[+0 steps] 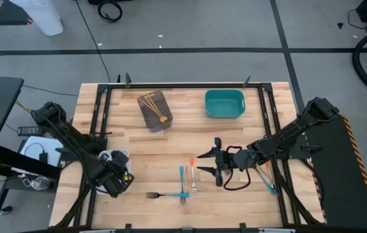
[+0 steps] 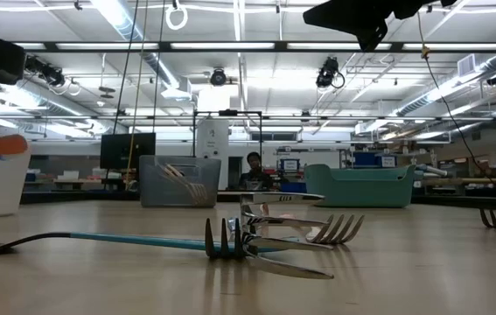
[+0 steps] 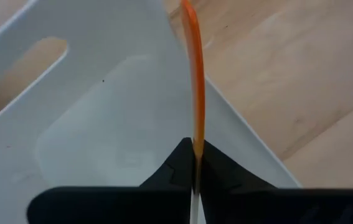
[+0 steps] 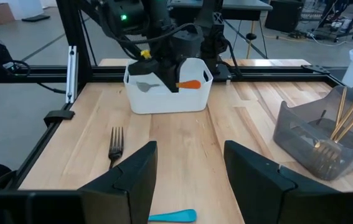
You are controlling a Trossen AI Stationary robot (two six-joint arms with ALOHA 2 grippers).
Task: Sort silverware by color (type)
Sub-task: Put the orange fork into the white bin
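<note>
My left gripper (image 1: 120, 176) stands over the white tray (image 1: 109, 157) at the table's near left, shut on an orange-handled fork (image 3: 193, 93). In the right wrist view the orange handle (image 4: 190, 84) sticks out sideways from it at the tray's rim. My right gripper (image 1: 201, 163) hangs open over the table's middle and touches nothing. Beside it loose silverware lies flat on the wood: an orange-handled fork (image 1: 191, 164), a blue-handled one (image 1: 182, 175), and a dark fork (image 1: 153, 194) crossing another blue handle (image 1: 183, 194). Gold forks (image 1: 152, 103) lean in the grey tray (image 1: 164, 123). My left gripper pinches the orange-handled fork between its two shut fingers (image 3: 220, 174), at the handle's lower end (image 3: 194, 144) where the orange gives way to pale metal. The fingers come from above, pointing steeply down, and lie across the fork. The handle reaches out about level over the white tray.
A teal tray (image 1: 224, 103) stands at the far right of the table. More forks (image 1: 267, 178) lie under my right arm near the right rail. Black rails (image 1: 102, 110) frame the table. Bare wood lies between the white tray and the loose forks.
</note>
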